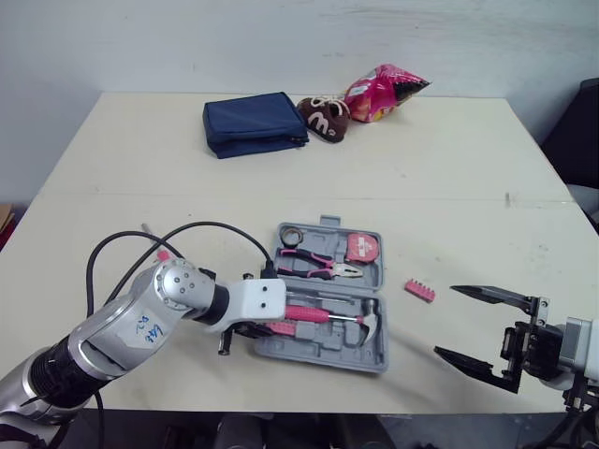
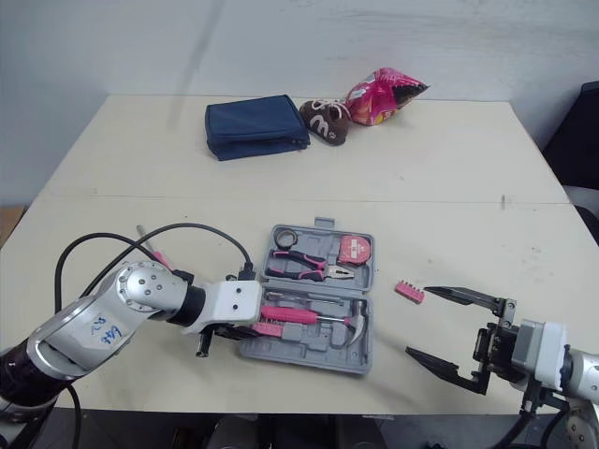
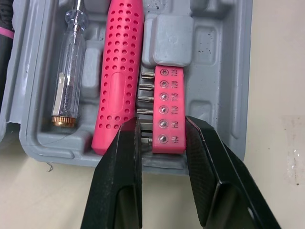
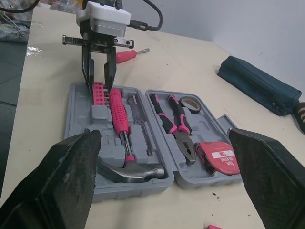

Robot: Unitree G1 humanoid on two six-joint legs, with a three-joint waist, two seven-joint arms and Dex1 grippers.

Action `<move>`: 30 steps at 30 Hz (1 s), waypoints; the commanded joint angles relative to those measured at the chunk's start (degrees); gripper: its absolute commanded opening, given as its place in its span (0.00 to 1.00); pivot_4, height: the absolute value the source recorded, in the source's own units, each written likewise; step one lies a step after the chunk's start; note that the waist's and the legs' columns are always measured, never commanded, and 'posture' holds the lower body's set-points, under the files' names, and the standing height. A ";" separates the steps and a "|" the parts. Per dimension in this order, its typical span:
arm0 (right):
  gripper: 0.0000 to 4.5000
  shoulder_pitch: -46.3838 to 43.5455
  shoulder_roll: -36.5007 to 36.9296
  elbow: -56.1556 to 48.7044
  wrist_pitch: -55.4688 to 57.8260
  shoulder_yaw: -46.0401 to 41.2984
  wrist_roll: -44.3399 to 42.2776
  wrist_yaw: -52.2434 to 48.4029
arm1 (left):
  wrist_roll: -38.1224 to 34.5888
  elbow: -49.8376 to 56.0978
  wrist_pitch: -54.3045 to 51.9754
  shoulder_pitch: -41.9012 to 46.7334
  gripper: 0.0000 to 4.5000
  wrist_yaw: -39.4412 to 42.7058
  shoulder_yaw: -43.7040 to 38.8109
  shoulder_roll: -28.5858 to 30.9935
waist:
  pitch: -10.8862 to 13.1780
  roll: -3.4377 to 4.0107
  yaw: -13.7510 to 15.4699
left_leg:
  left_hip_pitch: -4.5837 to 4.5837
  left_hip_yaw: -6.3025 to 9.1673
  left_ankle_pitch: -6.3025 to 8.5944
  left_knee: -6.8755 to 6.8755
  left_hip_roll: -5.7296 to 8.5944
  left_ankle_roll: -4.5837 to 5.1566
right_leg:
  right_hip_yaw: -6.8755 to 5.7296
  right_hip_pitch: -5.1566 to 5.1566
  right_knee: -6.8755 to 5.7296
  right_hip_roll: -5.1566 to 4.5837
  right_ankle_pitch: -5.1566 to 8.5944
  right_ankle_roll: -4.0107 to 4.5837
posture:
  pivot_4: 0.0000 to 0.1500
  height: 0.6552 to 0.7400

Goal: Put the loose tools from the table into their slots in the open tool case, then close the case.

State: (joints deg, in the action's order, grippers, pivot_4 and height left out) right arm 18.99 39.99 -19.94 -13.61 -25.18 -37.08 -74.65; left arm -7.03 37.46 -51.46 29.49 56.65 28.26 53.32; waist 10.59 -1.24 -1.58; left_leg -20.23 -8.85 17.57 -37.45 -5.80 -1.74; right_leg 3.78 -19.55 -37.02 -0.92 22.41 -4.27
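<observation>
The grey tool case (image 1: 374, 355) lies open at the middle of the table's near side. In it are a pink-handled hammer (image 1: 323, 316), pliers (image 1: 318, 268), a tape measure (image 1: 362, 247), a tape roll (image 1: 289, 235) and a clear tester screwdriver (image 3: 69, 71). My left gripper (image 3: 162, 125) is at the case's near left corner, shut on a pink bit holder (image 3: 169, 102) that rests in its slot beside the hammer handle. A second pink bit strip (image 1: 419, 290) lies loose on the table right of the case. My right gripper (image 1: 445, 321) hovers open and empty near the front right edge.
A pink-handled screwdriver (image 4: 126, 56) lies on the table left of the case, behind my left arm. At the far side sit a blue pouch (image 1: 255, 123), a brown plush item (image 1: 326, 118) and a pink snack bag (image 1: 382, 92). A black cable (image 1: 201, 227) loops over my left arm.
</observation>
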 commanded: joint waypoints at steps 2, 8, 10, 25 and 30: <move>1.00 0.59 -0.21 -1.88 -0.14 -0.16 -0.55 0.57 | 0.20 1.39 0.71 -0.37 0.14 -0.47 -1.05 -0.29 | 0.00 0.00 -0.01 | 0.01 0.00 -0.01 -0.01 0.01 0.02 | 0.00 0.01 -0.02 -0.01 -0.01 0.00 | 1.00 1.00; 1.00 0.80 -0.26 -1.79 -0.31 0.25 -0.64 0.49 | -1.51 1.34 8.01 -3.81 0.66 -0.26 -5.42 -1.75 | 0.00 0.00 -0.01 | 0.01 0.01 -0.03 0.00 0.02 0.04 | -0.01 0.01 -0.05 -0.05 -0.01 0.00 | 1.00 1.00; 1.00 0.58 -0.20 -1.36 -0.36 0.36 -0.66 0.25 | -3.27 1.94 10.24 -5.54 0.66 0.71 -9.07 -1.11 | 0.00 0.00 -0.19 | 0.01 0.02 -0.03 0.02 0.01 0.03 | -0.01 0.00 -0.05 -0.04 -0.01 0.00 | 1.00 1.00; 1.00 -3.16 -0.03 4.82 -2.11 0.47 -0.17 -2.60 | -11.04 -10.71 32.18 -20.62 0.02 6.12 -23.23 -5.55 | 0.02 -0.04 -0.18 | 0.06 0.07 -0.11 0.10 0.04 -0.03 | -0.15 0.01 -0.09 -0.10 0.00 0.02 | 1.00 1.00; 1.00 -1.96 0.07 3.69 -2.36 -0.28 -0.58 -2.23 | -7.04 -12.21 31.22 -21.23 0.01 4.45 -19.23 -5.34 | 0.02 -0.04 -0.12 | 0.02 0.07 -0.10 0.15 0.07 -0.02 | -0.15 0.01 0.00 -0.13 0.00 0.02 | 1.00 1.00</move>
State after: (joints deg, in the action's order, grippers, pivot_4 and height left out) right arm 16.47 39.96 -15.07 -15.11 -23.41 -36.65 -76.91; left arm -15.21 24.29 -20.06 8.21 62.06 8.39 48.04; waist 10.61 -1.28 -1.70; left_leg -20.21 -8.78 17.48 -37.30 -5.72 -1.75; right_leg 3.63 -19.54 -37.02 -1.07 22.40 -4.26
